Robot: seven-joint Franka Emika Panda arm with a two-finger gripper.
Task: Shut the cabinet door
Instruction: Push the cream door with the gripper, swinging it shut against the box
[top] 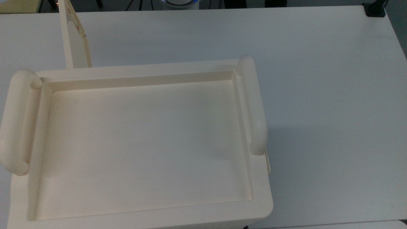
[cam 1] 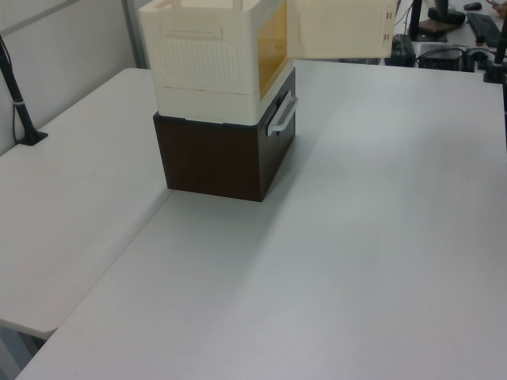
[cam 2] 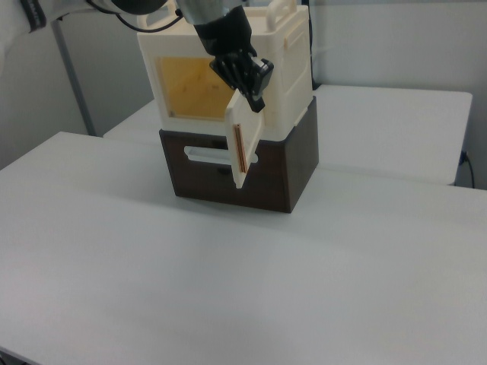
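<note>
The cream cabinet (top: 143,143) shows its recessed tray top and two rounded side handles in the top view. It sits on a dark brown drawer unit (cam 1: 222,158). The cabinet door (cam 2: 243,141) stands swung out, edge-on in the right view, baring the yellow-lit inside (cam 2: 194,91). The door (top: 74,41) juts toward the top view's upper left with small red marks near its edge, and in the left view the door (cam 1: 341,28) reaches to the right. My gripper (cam 2: 249,80) is at the upper free corner of the door, the arm coming down from above.
The drawer unit has a pale grey handle (cam 1: 281,116) below the open door. The white table (cam 1: 372,237) stretches wide in front. A black clamp post (cam 1: 20,95) stands at the left view's left edge, and another black clamp (top: 375,9) at the top view's upper right corner.
</note>
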